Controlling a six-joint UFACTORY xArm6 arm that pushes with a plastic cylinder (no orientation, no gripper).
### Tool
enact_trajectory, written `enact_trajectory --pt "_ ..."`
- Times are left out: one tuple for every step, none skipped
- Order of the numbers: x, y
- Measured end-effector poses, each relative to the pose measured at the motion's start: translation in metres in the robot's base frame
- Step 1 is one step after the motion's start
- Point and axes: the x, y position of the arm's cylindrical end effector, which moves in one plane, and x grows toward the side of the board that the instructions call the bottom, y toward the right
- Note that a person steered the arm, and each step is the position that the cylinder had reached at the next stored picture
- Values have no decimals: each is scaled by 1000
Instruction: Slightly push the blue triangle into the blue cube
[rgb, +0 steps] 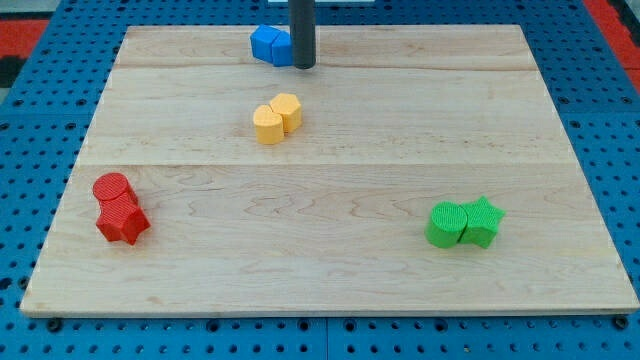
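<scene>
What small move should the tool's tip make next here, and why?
Probably a short nudge toward the view's left. My tip sits right against the view's right side of the blue blocks near the board's top edge. The two blue pieces already look pressed together, and I cannot tell triangle from cube, so only a slight push seems needed, if any.

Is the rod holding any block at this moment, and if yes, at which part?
Nothing is held. My tip has no means to grasp; it only stands against the right side of the blue blocks at the view's top.
</scene>
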Motion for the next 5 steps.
enact_trajectory --pt "0 0" --pt "-2 -19" --pt "0 -16" --pt "0 -17" --pt "0 -18"
